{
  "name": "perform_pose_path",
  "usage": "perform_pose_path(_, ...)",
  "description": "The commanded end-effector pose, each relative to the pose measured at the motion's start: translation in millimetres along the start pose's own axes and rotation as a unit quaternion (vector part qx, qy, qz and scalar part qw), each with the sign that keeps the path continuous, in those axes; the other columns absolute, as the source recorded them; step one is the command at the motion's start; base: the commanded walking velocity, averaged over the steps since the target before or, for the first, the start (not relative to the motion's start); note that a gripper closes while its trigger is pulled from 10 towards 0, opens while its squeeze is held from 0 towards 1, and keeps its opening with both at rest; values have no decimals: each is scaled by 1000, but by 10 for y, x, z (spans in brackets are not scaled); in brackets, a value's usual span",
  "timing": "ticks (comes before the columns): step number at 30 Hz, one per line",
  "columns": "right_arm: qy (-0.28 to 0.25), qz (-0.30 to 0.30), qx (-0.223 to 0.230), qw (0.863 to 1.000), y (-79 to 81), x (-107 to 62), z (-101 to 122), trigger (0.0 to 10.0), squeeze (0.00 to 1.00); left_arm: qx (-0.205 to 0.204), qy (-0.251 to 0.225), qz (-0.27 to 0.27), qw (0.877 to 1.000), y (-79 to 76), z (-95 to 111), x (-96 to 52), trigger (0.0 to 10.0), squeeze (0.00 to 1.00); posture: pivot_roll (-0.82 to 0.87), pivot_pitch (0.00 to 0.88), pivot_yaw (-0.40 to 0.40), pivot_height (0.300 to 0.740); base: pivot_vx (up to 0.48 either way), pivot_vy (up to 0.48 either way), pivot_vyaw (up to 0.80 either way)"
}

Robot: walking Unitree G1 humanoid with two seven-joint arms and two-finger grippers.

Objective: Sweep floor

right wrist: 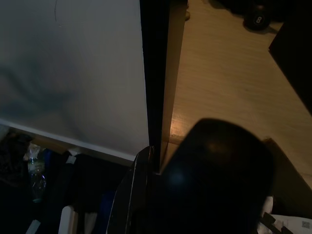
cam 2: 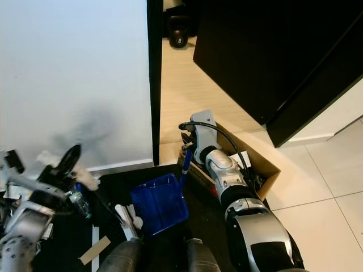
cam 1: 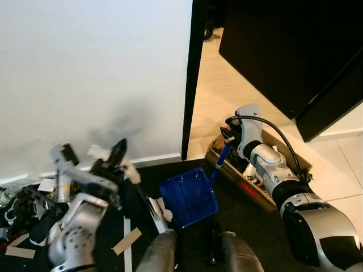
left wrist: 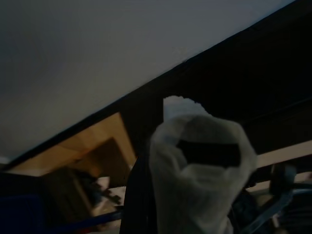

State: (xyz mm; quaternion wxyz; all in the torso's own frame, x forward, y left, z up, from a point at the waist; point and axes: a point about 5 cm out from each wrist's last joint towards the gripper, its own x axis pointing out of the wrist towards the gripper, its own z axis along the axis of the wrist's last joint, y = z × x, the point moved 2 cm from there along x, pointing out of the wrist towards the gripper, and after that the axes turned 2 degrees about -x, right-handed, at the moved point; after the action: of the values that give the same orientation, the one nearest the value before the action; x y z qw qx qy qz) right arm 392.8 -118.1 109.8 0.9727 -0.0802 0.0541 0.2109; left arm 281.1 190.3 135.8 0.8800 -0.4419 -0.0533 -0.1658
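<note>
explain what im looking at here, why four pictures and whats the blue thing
This is a walking robot with two silver arms, each ending in two long black fingers. The two bright pictures come from a pair of cameras on its head, looking down at the floor. The two dark pictures come from a camera on each wrist, looking along the fingers.

The blue thing is a dustpan on the dark floor mat. The right gripper holds the top of its blue handle. The left gripper is raised near the white wall, with something white at its fingers; I cannot tell if it grips it.

Paper scraps and dark clutter lie on the floor at the left, and an open cardboard box sits by the doorway.
</note>
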Motion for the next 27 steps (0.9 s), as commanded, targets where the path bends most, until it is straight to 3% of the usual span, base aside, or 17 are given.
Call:
perform_pose_path(1, 25, 3, 5, 1000, 14, -33, -124, 10000, 0, -28, -8, -6, 1000, -31, -64, 40, 10000, 0, 261, 230, -52, 740, 0, 0, 0)
perform_pose_path(4, 24, 4, 5, 1000, 17, -33, -125, 10000, 0, -38, -6, -15, 999, -71, -99, 89, 10000, 0, 260, 230, -52, 740, 0, 0, 0)
perform_pose_path(9, 23, 6, 7, 1000, 26, -32, -125, 10000, 0, -76, 0, -54, 996, -293, -288, 419, 10000, 0, 248, 233, -52, 740, 0, 0, 0)
perform_pose_path(11, 23, 6, 7, 1000, 26, -32, -125, 10000, 0, -76, 0, -54, 996, -293, -288, 419, 10000, 0, 248, 233, -52, 740, 0, 0, 0)
perform_pose_path(13, 22, 7, 9, 1000, 34, -32, -125, 10000, 0, -93, -1, -78, 993, -431, -331, 601, 10000, 0, 242, 234, -47, 740, 0, 0, 0)
perform_pose_path(15, 22, 7, 10, 1000, 34, -34, -129, 10000, 0, -105, -1, -93, 990, -517, -335, 692, 10000, 0, 243, 235, -46, 740, 0, 0, 0)
perform_pose_path(22, 23, 4, 12, 1000, 29, -47, -152, 10000, 0, -116, -3, -126, 985, -699, -212, 670, 10000, 0, 250, 236, -40, 740, 0, 0, 0)
perform_pose_path(24, 24, 3, 13, 1000, 25, -50, -159, 10000, 0, -90, 1, -136, 987, -717, -88, 593, 10000, 0, 255, 237, -37, 740, 0, 0, 0)
perform_pose_path(26, 24, 1, 15, 1000, 21, -54, -164, 10000, 0, -36, 6, -142, 989, -712, 90, 473, 10000, 0, 265, 238, -33, 740, 0, 0, 0)
perform_pose_path(27, 24, 1, 15, 1000, 21, -54, -164, 10000, 0, -36, 6, -142, 989, -712, 90, 473, 10000, 0, 265, 238, -33, 740, 0, 0, 0)
